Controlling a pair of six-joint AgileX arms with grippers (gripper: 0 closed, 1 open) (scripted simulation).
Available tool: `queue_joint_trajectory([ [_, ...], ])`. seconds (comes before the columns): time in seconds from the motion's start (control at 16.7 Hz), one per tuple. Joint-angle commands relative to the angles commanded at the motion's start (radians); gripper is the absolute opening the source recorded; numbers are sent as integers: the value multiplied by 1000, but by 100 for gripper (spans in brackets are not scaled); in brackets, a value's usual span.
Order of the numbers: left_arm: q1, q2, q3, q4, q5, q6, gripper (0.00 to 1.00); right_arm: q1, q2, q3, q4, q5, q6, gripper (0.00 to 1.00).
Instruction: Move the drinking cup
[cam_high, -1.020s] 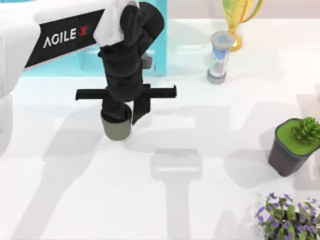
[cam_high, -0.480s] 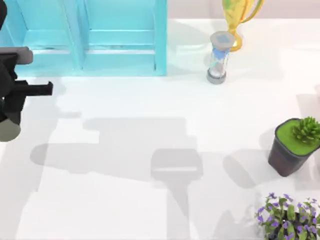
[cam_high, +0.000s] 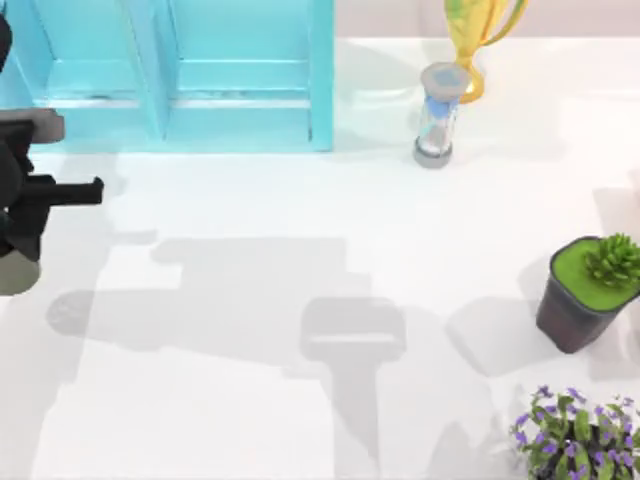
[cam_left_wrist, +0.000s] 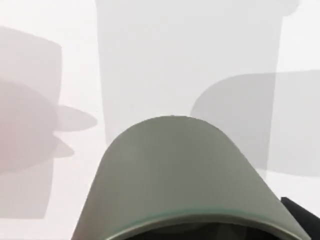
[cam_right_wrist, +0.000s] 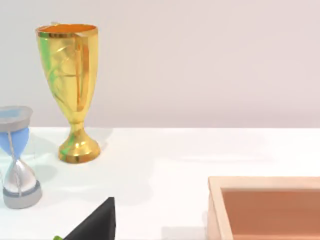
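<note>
Cup position: the drinking cup (cam_high: 14, 272) sits at the far left edge of the table (cam_high: 300, 400), about mid-depth, partly cut by the top view's border.
Left gripper: the left gripper (cam_high: 18, 235) is directly over the cup, its dark body covering the cup's upper part; only the olive-grey lower wall shows beneath it.
Jaw state: judged closed on the cup, one finger inside the rim and one outside; the contact itself is hidden.
Key relation: the cup lies straight below the jaws, long axis upright and in line with the gripper's approach. Whether the base rests on the table or hangs just above it cannot be told.
Nearer arm: left, by a wide margin; the right arm is parked off the table's right side.
Left wrist view: the cup's wall (cam_left_wrist: 185, 180) and curved rim close up, with only bare table and shadows beyond.
Right wrist view: golden trophy (cam_right_wrist: 70, 85) and hourglass (cam_right_wrist: 17, 160) near the back edge, plus a wooden tray (cam_right_wrist: 265, 200).
Top view adds: blue shelf (cam_high: 180, 80) at the back left, well clear of the cup.
</note>
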Motion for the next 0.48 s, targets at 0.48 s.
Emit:
queue_joint_trajectory([
  [0.48, 19, 58, -131, 207, 1, 15, 0, 0, 0, 0, 0, 0, 0, 100],
])
